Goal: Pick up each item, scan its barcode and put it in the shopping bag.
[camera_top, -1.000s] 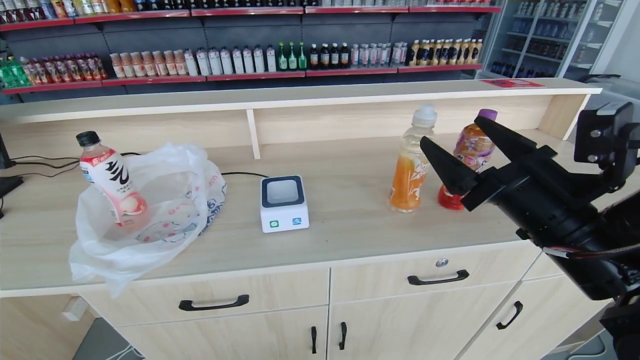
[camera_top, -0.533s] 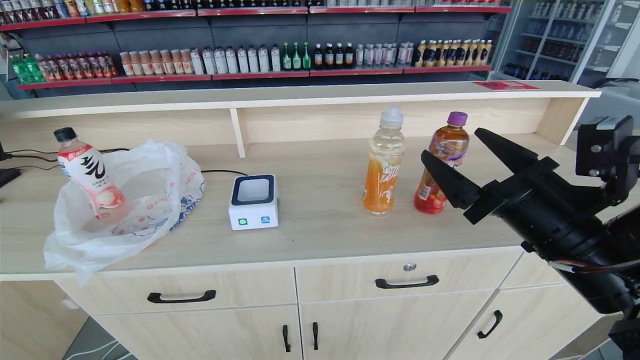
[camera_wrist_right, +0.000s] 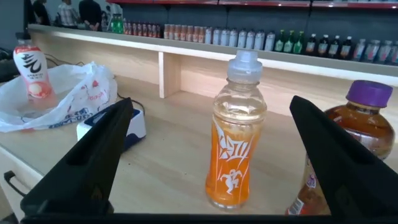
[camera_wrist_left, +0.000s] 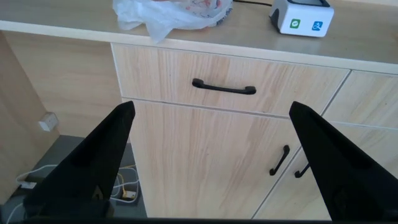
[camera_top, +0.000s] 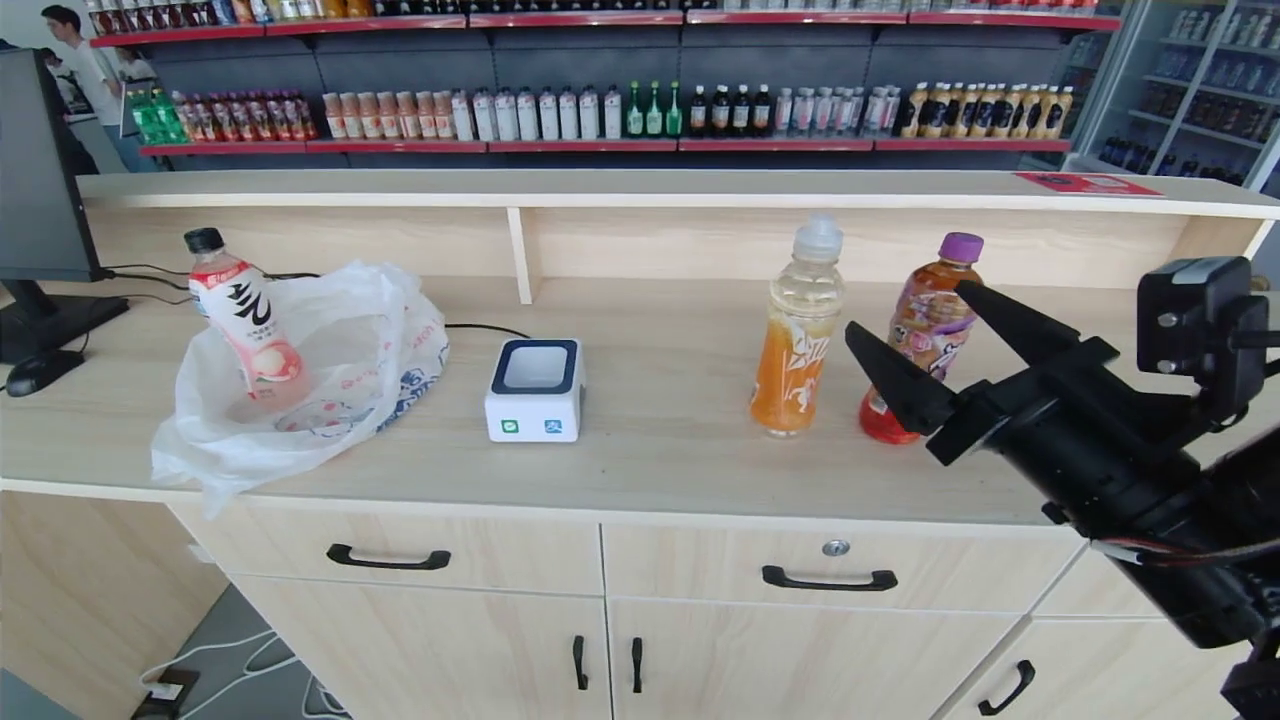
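Observation:
An orange-drink bottle and a purple-capped bottle stand upright side by side on the wooden counter. My right gripper is open, hovering just in front of them, level with the purple-capped bottle and holding nothing. The white scanner sits mid-counter. Left of it a white plastic shopping bag holds a tilted peach-label bottle. My left gripper is open, low in front of the cabinet drawers.
A monitor and a mouse stand at the counter's left end, with cables running behind the bag. A raised ledge backs the counter. Drawer handles are below. Store shelves of bottles line the far wall.
The whole head picture has shifted sideways, so the camera moved. Bottles, bag and scanner keep their places on the counter. The right gripper stays open by the two bottles.

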`<state>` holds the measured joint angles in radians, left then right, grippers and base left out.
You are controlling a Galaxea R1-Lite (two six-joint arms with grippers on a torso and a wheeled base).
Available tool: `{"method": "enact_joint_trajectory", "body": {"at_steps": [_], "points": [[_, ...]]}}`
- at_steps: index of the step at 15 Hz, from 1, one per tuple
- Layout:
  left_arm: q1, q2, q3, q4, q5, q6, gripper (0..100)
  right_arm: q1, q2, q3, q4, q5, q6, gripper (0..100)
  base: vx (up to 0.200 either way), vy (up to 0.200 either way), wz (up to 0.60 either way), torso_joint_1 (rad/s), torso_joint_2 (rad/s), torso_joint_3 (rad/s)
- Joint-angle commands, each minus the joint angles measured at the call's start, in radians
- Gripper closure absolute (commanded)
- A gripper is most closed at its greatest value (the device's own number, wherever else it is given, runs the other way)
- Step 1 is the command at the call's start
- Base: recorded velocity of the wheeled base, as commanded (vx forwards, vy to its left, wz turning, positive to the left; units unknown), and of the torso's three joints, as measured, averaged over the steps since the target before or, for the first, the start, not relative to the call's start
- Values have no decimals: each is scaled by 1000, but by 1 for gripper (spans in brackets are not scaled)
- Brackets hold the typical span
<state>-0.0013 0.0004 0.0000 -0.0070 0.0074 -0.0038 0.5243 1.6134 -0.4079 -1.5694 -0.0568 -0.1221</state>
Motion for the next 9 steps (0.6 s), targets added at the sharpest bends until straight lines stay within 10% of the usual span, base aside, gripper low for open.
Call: {"method": "enact_joint_trajectory", "body": {"at_steps": [1, 4, 9], "points": [[1, 1, 0, -1, 0, -1, 0, 45, 8, 21, -1, -71, 2, 0, 0, 0, 0, 0, 0, 0], [1, 1, 0, -1, 0, 1, 0, 220, 82, 29, -1, -305, 58, 0, 0, 0, 0, 0, 0, 0], [1, 0, 0, -1, 0, 1, 0, 240, 210, -86, -1, -491, 72, 0, 0, 0, 0, 0, 0, 0]]}}
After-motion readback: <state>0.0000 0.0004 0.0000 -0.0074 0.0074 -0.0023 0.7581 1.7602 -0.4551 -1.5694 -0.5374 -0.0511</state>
